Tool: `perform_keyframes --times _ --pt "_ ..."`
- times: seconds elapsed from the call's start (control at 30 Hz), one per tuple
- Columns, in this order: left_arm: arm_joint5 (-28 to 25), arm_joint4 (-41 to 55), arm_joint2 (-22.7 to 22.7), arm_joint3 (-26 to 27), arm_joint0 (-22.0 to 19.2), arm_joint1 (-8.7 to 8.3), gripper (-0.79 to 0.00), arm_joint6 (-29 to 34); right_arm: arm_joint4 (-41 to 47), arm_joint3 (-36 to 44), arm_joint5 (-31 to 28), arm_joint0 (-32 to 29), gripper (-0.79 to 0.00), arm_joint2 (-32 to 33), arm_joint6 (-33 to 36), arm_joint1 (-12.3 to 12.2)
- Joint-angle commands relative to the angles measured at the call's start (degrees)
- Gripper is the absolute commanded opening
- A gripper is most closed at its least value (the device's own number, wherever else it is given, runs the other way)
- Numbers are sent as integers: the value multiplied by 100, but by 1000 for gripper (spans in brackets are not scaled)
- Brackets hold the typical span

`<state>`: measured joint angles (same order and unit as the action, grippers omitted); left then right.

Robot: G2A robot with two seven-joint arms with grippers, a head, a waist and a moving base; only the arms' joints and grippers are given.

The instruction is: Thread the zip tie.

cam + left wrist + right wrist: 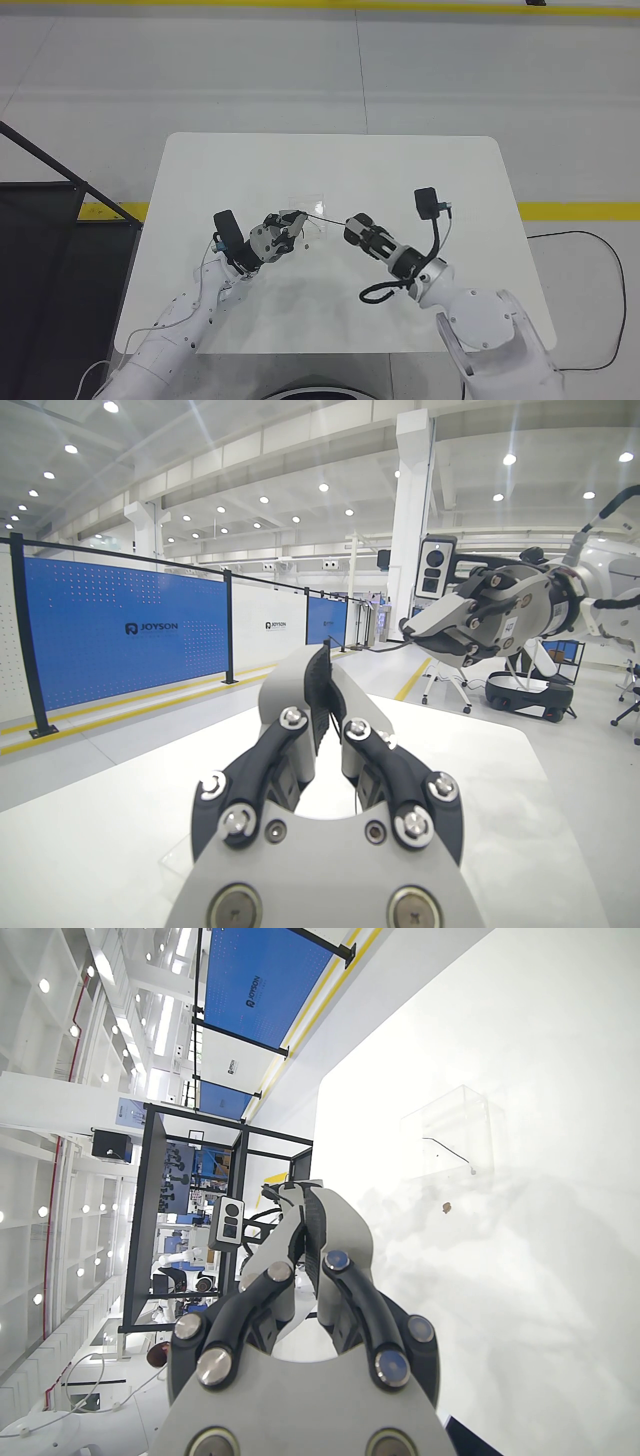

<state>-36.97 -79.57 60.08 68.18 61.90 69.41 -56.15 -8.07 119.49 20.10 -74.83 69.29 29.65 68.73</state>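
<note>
A thin black zip tie point(322, 216) spans the short gap between my two grippers above the middle of the white table point(450, 180). My left gripper point(296, 224) is shut on one end; in the left wrist view its pads point(327, 660) are pressed together with a black tip poking out. My right gripper point(349, 224) is shut on the other end. In the left wrist view the right gripper point(407, 634) faces mine, with the zip tie point(387, 647) sticking out toward me. In its own view, the right gripper point(300, 1195) is shut.
A small clear box point(305, 200) stands on the table just beyond the grippers; inside this clear box point(450, 1128) lies another black zip tie point(447, 1149). A small brown speck point(446, 1208) lies beside it. The table edges are far from both grippers.
</note>
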Motion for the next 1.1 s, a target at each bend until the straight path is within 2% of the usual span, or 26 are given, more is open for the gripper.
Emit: perform_keyframes --times 0.0,0.7,1.07 --pt "0 0 0 0 0 0 -785 0 -5 -10 2 -3 -785 -1 -8 0" --pt "0 0 0 0 0 0 -785 0 59 -80 -86 -6 -785 36 30 -2" --pt "0 0 0 0 0 0 -785 0 26 -34 101 107 -785 -45 22 12"
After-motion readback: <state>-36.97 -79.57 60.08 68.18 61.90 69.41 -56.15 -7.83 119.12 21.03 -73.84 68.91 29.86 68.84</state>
